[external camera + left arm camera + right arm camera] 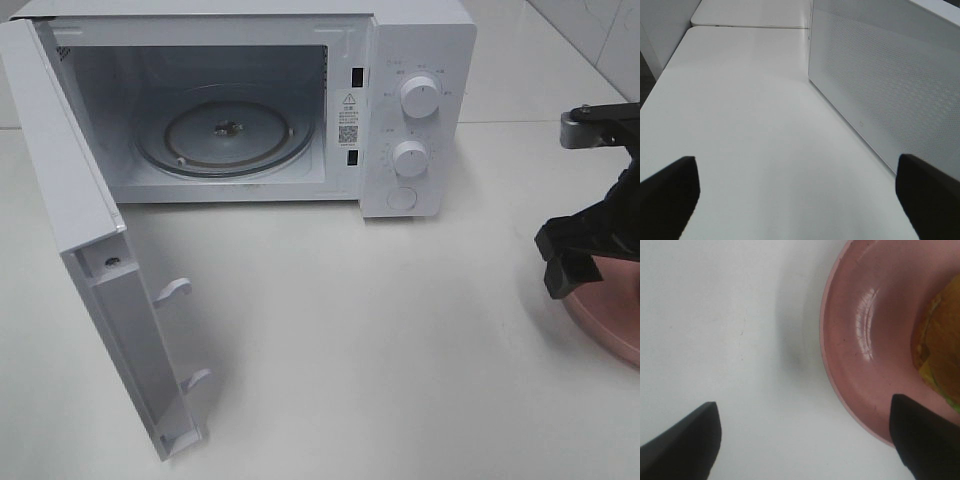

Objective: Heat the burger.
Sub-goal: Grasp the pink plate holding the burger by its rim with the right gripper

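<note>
Hovering at the plate [612, 325] rim, our right jaws gape wide, gripping nothing; our left jaws gape likewise over the tabletop [765, 125] beside the microwave [890, 75]. We see the burger [940, 345] on that plate, at the right edge of the right wrist view.

The plate [850, 340] rim runs between the fingers of the right gripper [802, 402], one finger over the plate, the other over the table [715, 315]. The burger [940, 340] lies on the plate, beyond the first finger. Only table lies between the fingers of the left gripper [796, 159], with the microwave door [890, 90] just outside one of them.
</note>
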Robot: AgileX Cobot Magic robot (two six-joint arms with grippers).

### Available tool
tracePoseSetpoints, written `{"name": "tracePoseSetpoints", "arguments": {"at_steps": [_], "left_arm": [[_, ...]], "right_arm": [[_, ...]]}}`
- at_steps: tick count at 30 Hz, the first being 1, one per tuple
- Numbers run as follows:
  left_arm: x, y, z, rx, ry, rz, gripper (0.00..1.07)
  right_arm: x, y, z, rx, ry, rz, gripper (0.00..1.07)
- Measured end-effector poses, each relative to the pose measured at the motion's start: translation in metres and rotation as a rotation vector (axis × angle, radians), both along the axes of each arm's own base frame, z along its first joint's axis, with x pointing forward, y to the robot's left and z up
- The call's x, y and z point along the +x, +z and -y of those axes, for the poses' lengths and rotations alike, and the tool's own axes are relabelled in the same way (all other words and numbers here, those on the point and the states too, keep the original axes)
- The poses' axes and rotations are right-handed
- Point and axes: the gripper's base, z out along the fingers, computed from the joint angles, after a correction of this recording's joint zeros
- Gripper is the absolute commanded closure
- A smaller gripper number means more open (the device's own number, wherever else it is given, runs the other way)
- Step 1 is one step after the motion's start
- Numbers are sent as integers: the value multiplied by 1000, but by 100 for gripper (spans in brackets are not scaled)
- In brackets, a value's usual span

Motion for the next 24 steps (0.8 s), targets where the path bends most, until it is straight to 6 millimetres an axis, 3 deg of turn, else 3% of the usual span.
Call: {"name": "tracePoseSetpoints", "arguments": {"at_steps": [8, 14, 24], "left_arm": [[0, 0, 0, 0, 0, 0, 4], [0, 0, 0, 0, 0, 0, 4], [0, 0, 0, 0, 0, 0, 4]], "right_arm": [[36, -15, 3, -14, -9, -51, 22], [42, -25, 8, -22, -19, -90, 23], [52, -59, 13, -15, -41, -144, 24]]}}
